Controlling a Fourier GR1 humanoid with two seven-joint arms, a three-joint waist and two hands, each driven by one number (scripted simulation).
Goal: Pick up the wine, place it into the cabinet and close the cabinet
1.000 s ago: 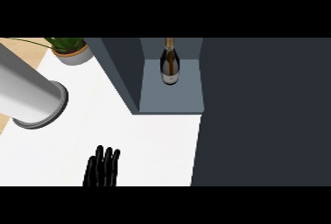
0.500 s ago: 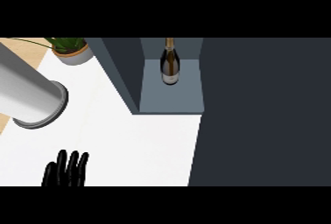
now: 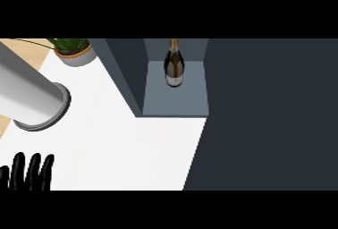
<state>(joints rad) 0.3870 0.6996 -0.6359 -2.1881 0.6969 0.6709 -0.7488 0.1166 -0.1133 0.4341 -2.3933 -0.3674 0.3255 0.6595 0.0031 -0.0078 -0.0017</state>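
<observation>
Step in hand: the wine bottle (image 3: 174, 67) already stands upright inside the cabinet (image 3: 173, 100), so placing looks done; closing is what remains, by my judgement.
Wine: on the cabinet's grey-blue floor, toward the back, label facing out, touching no hand.
Cabinet: open at the front, its dark side wall (image 3: 125, 71) to the left of the bottle; a broad dark panel (image 3: 271, 116) fills the view's right side, probably the door, though I cannot tell for sure.
Left hand: the left hand (image 3: 26, 172) shows at the lower left edge over the white counter (image 3: 132, 147), fingers straight and pointing up, holding nothing, well apart from the cabinet.
Right hand: not visible.
Other things: a grey cylinder (image 3: 30, 96) lies at the left; a potted plant (image 3: 74, 50) sits at the top left.
Next move: a hand has to reach the door and swing it across the opening without knocking the bottle.
Change: the left hand has slid leftward along the lower edge over the last second; the bottle is unchanged, but the dark panel's lower edge has shifted left.
</observation>
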